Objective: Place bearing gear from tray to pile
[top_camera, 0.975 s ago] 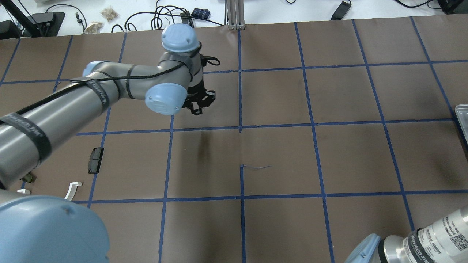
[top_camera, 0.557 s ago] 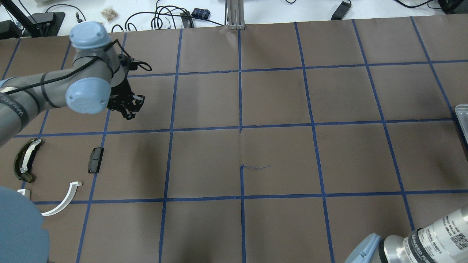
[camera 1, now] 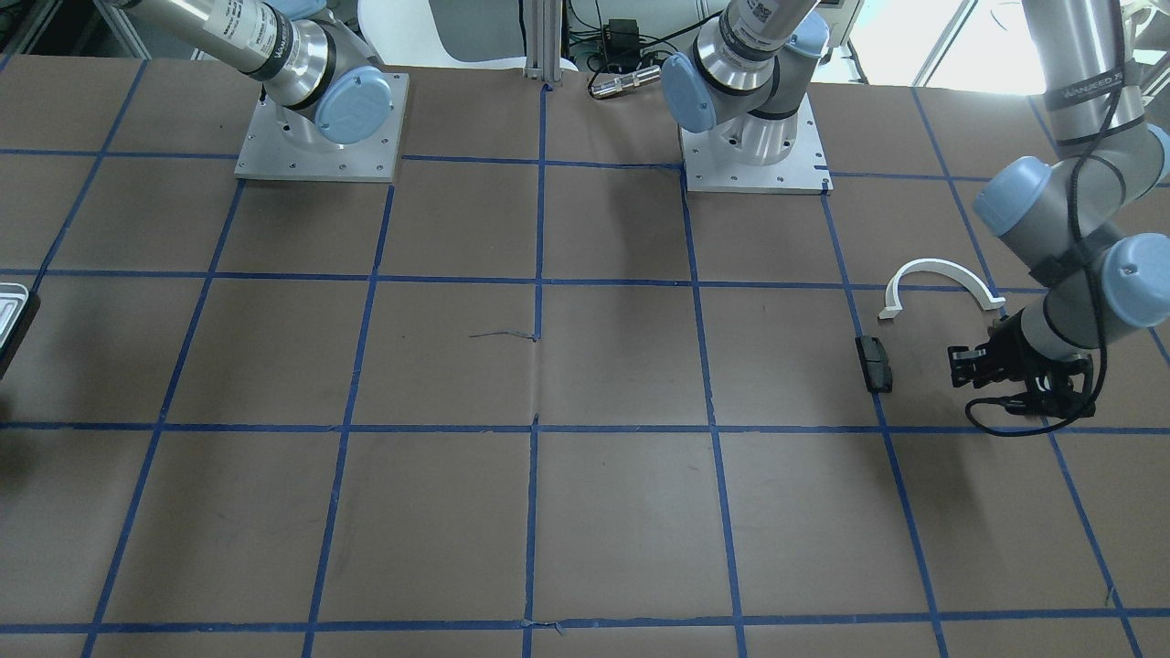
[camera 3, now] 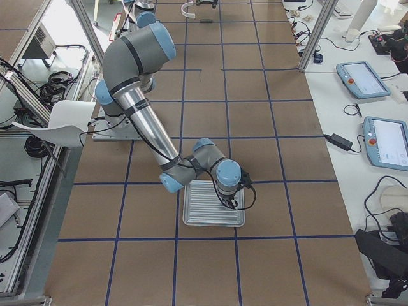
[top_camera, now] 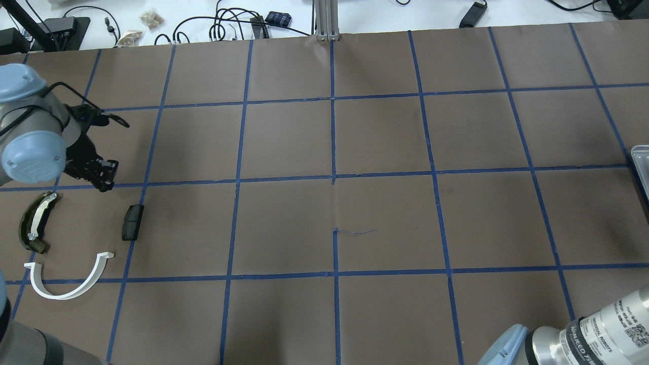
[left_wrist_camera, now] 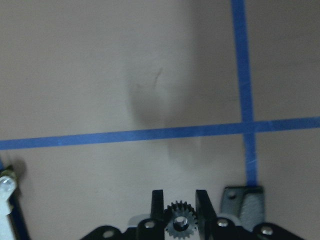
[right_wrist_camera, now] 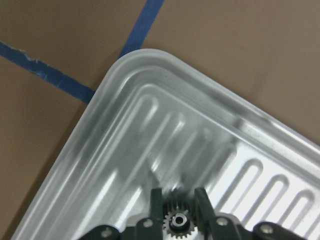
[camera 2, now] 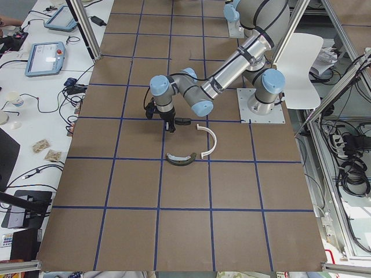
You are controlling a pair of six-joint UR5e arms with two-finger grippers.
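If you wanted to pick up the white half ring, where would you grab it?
Probably at the middle of the white half ring, coming straight down from above. It lies flat, and its band looks thin enough to pinch across, from the inside edge to the outside edge.

1. The table [top_camera: 385, 137] is covered in brown paper.
2. Blue tape lines [top_camera: 333, 137] cut the brown paper into big squares.
3. A white desk [camera 2: 26, 81] runs along one side of the table.
4. Black wires [top_camera: 228, 20] and two screens [camera 3: 363, 80] with blue edges lie on the desk.
5. A white chair [camera 2: 301, 55] sits behind the table.
6. A silver metal post [top_camera: 324, 20] stands at the table's far edge.
7. A heap of cables [camera 2: 351, 171] lies on the grey floor [camera 2: 348, 231].
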